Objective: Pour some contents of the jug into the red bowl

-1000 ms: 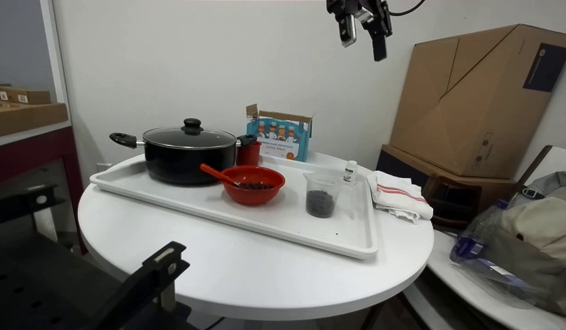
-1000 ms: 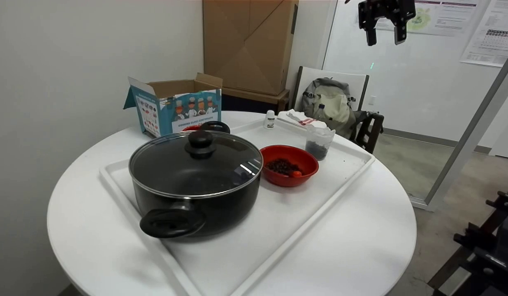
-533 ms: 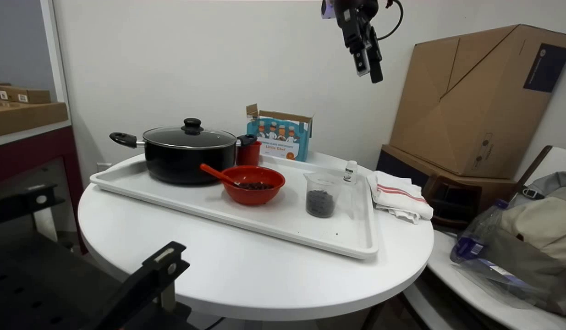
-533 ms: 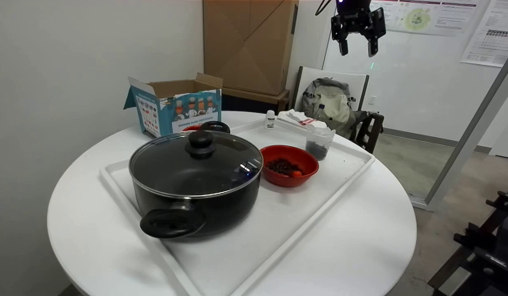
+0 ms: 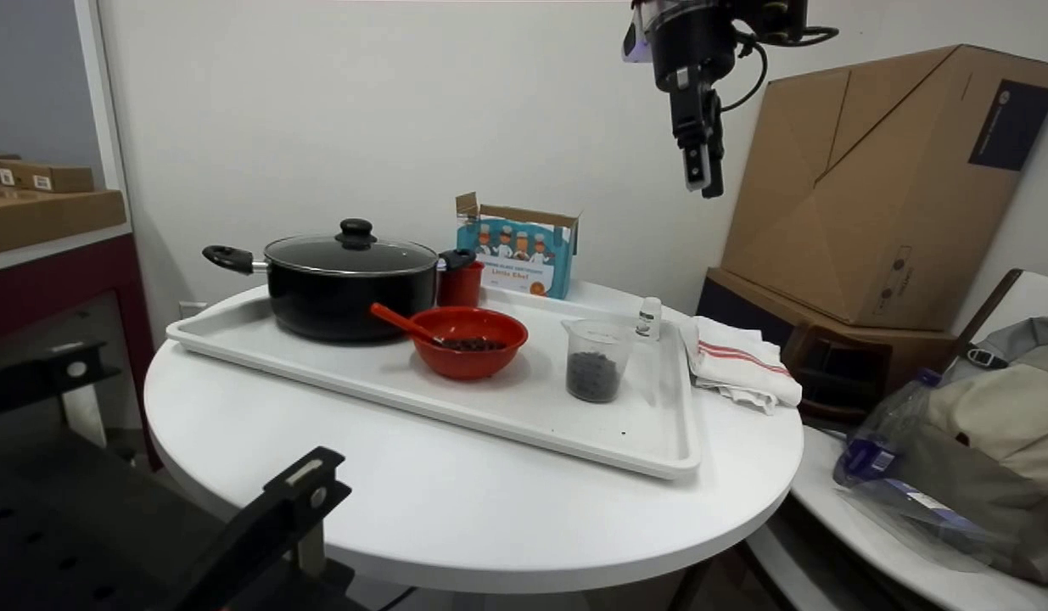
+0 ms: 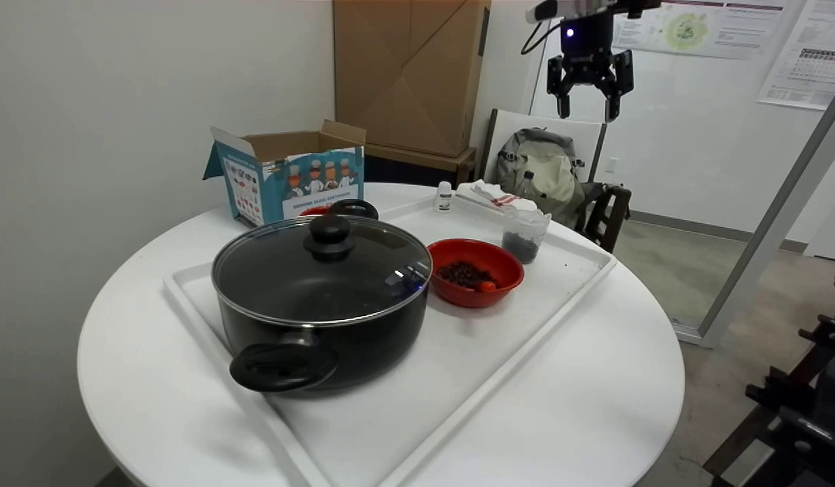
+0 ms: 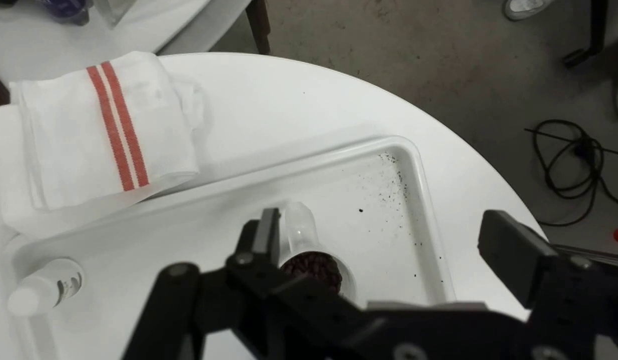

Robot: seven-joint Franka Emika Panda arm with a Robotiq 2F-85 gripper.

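The clear jug (image 5: pixel 597 361) stands upright on the white tray, with dark contents (image 5: pixel 592 378) in its lower part. It also shows in an exterior view (image 6: pixel 525 234). In the wrist view the contents (image 7: pixel 319 267) look dark red, and the gripper's left finger partly hides the jug. A clear elongated piece (image 7: pixel 299 225) projects from the jug there. The red bowl (image 5: pixel 468 365) sits beside the jug, with dark bits and an orange-red handle-like piece in it; it also shows in an exterior view (image 6: pixel 466 296). My gripper (image 5: pixel 704 188) (image 6: pixel 587 115) is open and empty, high above the jug.
The black lidded pot (image 5: pixel 350 301) stands on the tray (image 5: pixel 456 413) near a red cup (image 5: pixel 462 287). A small white bottle (image 5: pixel 648 318) stands behind the jug. A folded towel (image 5: pixel 736 361) and a blue box (image 5: pixel 519 255) lie beyond the tray. Dark specks (image 7: pixel 389 185) lie in a tray corner.
My gripper has come down and turned, moving right in an exterior view and left overall in an exterior view. It stays open. The jug, bowl and pot have not moved.
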